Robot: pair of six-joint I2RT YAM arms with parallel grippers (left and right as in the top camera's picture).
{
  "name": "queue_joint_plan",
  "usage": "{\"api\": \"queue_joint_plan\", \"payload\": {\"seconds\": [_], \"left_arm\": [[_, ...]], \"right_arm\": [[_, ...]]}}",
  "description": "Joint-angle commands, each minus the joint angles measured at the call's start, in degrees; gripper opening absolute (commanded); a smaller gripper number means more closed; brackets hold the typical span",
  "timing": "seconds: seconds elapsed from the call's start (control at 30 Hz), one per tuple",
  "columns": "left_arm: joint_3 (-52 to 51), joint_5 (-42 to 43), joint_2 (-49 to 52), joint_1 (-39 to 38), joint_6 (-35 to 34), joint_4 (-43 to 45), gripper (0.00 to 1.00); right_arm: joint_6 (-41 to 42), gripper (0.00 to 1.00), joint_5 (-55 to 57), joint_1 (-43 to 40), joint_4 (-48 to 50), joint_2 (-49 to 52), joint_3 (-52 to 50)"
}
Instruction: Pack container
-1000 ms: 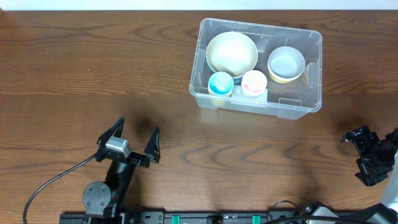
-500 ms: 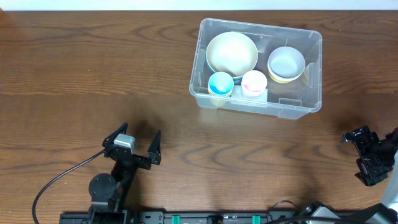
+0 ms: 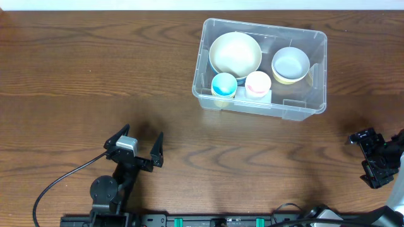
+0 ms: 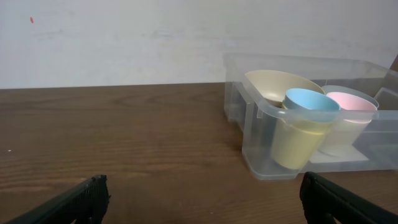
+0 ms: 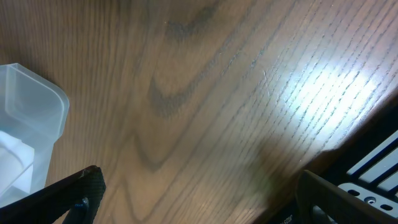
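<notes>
Left gripper (image 3: 140,133) wide open, holding nothing, near the front of the table (image 3: 76,69). Right gripper (image 3: 361,159) also fully open and empty, at the right edge. Container (image 3: 303,108) sits back right, holding cream bowl (image 3: 235,53), white bowl (image 3: 290,64), blue cup (image 3: 224,84) and pink cup (image 3: 257,82). No loose items visible outside it, so packing looks done. Next is likely parking the arms. Nothing blocks them.

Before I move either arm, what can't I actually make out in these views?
- Overhead: the print on the container's white label is too small to read.
- Overhead: the right gripper is by the right edge, which cuts off the arm behind it.
- Left wrist: the frame cuts off the container's right end, and the pink cup hides whatever stands behind it.
- Right wrist: only one container corner shows.
</notes>
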Motion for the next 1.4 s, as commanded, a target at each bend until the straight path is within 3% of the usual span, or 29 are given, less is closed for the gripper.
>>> {"api": "queue_joint_plan", "payload": {"seconds": [0.0,1.03,1.37], "left_arm": [[-0.96,0.98,-0.35,0.35,0.96,-2.16,0.98],[-0.96,0.98,-0.35,0.35,0.94,-2.16,0.98],[-0.96,0.98,-0.35,0.35,0.96,-2.16,0.98]], "right_arm": [[0.81,0.99,-0.26,-0.46,-0.02,-0.66,0.04],[0.81,0.99,-0.24,1.33,0.0,-1.05,-0.09],[0.79,0.99,-0.26,9.9,-0.02,-16.55,-0.09]]}}
